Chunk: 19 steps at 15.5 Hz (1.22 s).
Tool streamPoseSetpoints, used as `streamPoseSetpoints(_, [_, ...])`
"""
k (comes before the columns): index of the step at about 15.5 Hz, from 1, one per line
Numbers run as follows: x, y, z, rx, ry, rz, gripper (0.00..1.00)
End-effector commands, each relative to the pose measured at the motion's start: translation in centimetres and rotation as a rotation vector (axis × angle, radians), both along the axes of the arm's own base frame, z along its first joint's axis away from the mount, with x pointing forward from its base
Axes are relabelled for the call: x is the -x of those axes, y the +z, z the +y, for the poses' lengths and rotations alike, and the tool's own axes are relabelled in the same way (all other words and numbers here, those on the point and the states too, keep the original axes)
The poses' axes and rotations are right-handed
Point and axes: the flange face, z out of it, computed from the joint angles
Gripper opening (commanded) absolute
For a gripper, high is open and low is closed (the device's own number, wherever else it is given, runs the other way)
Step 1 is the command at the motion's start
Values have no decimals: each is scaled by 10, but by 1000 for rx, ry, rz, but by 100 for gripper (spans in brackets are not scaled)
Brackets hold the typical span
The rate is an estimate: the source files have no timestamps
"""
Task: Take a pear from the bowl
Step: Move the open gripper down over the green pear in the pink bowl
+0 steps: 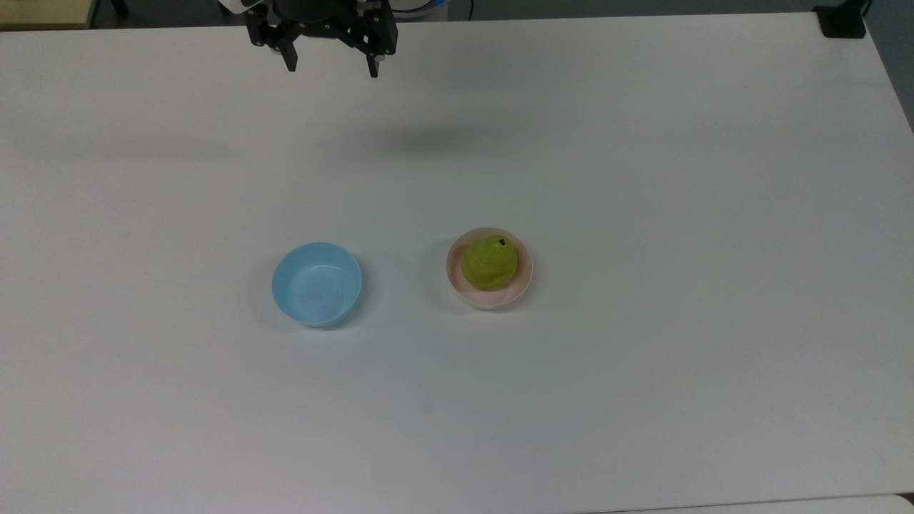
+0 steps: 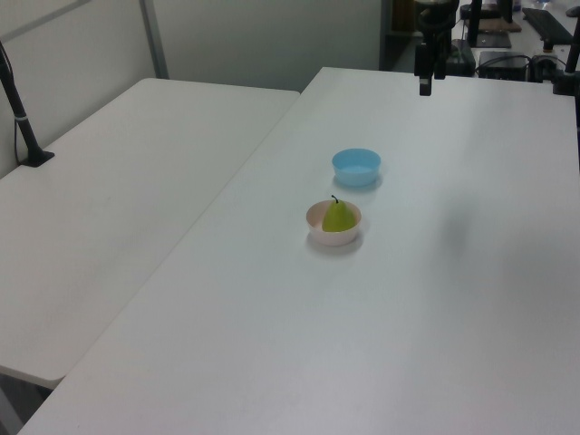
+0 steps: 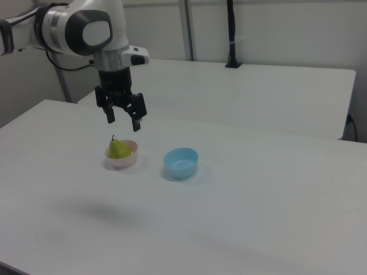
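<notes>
Since the pincer [image 1: 331, 64] hangs spread wide and empty, well away from the pear [image 1: 489, 264] sitting in the pink bowl [image 1: 457, 284], a sloppy descent could clip the rim and tip it.

- pear [image 1: 489, 265]: yellow-green w/ dark stem
- bowl [image 1: 524, 280]: pale pink, plain
- 2nd bowl [image 1: 316, 284]: light blue, plain
- table [image 1: 643, 178]: white, no pattern
- gripper [image 1: 331, 70]: black; arm [image 3: 80, 26] white w/ dark joints
</notes>
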Motion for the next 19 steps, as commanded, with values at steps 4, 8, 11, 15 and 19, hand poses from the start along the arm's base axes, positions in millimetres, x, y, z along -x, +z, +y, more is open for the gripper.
streamPoseSetpoints(4, [6,11,-14,10,-5,-6,100])
streamPoseSetpoints(8, [4,7,-13,10,9,-5,100])
streamPoseSetpoints(11, [2,6,-12,11,10,-5,100])
streamPoseSetpoints(15, [-19,-6,-1,21,23,4,100])
streamPoseSetpoints(19, [-58,-30,40,25,55,-46,100])
